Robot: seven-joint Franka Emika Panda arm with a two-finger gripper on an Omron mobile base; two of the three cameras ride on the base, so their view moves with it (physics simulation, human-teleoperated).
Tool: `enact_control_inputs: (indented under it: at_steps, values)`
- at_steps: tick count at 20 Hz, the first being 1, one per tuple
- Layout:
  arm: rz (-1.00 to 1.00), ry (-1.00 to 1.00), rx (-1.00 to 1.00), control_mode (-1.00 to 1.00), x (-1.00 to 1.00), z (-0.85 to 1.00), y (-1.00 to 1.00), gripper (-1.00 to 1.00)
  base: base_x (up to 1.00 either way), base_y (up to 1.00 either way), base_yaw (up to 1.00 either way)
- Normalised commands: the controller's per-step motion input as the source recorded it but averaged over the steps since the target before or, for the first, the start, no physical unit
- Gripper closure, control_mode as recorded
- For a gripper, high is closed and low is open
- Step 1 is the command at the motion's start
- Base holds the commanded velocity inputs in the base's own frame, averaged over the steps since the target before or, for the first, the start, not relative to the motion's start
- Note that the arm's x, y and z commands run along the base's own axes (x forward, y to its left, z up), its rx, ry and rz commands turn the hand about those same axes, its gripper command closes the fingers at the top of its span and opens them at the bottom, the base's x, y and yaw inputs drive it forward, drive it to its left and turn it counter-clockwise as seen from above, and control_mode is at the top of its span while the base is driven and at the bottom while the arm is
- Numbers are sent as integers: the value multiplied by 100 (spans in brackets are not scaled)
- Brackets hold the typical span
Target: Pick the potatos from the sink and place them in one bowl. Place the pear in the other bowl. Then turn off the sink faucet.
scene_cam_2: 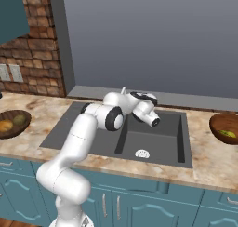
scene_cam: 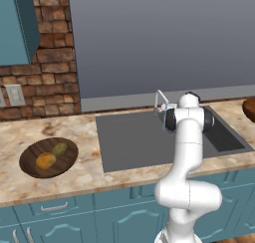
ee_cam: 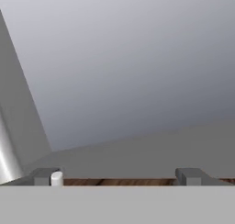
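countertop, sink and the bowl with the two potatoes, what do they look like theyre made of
The countertop looks like polished stone, granite or marble: mottled beige with tan veins. The sink looks like matte dark grey composite or coated metal: flat, even colour, no shine. The bowl looks like dark brown wood: visible grain streaks. All rendered, so only by look.

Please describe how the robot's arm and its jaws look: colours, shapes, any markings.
The arm is glossy white, built of thick rounded tube segments with dark grey rings at the joints. Its gripper ends in two small, blocky dark grey fingertips. No cables or markings are visible.
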Motion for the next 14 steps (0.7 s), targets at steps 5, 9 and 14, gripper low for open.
enact_control_inputs:
  at_steps: [5,9,14]
  values:
    - [-1,0,2,-100,23,-5,0,-100,0,0,0]
    - [0,0,0,-100,21,-13,0,-100,0,0,0]
    - [0,0,0,-100,19,-23,-2,-100,0,0,0]
